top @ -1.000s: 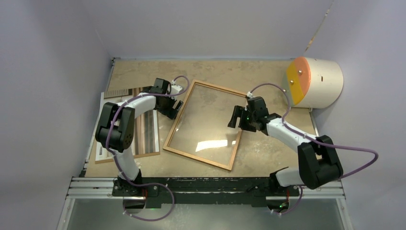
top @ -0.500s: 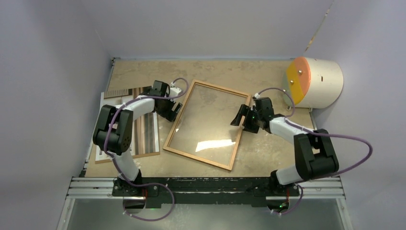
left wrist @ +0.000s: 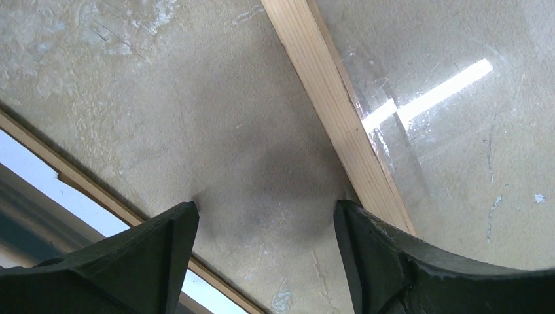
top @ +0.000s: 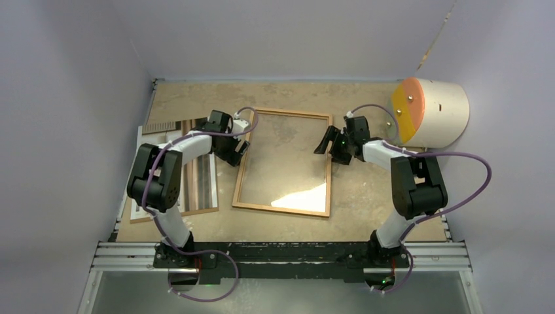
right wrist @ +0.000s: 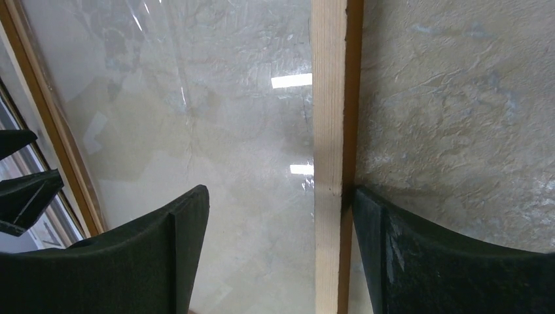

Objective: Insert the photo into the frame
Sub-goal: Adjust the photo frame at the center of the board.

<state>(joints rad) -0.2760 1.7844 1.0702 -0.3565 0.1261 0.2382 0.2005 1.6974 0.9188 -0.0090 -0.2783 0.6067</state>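
Tabletop [top: 196, 98]: frame [top: 281, 209], flanking jaws (wide open)

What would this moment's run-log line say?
left hand: open, by frame left rail | right hand: open, straddling right rail | photo: left of frame, not yet inserted

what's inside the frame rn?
Only a glass pane sits in the frame, with glare and the bare table showing through. No photo is in it. The photo lies to its left, partly hidden by the left arm.
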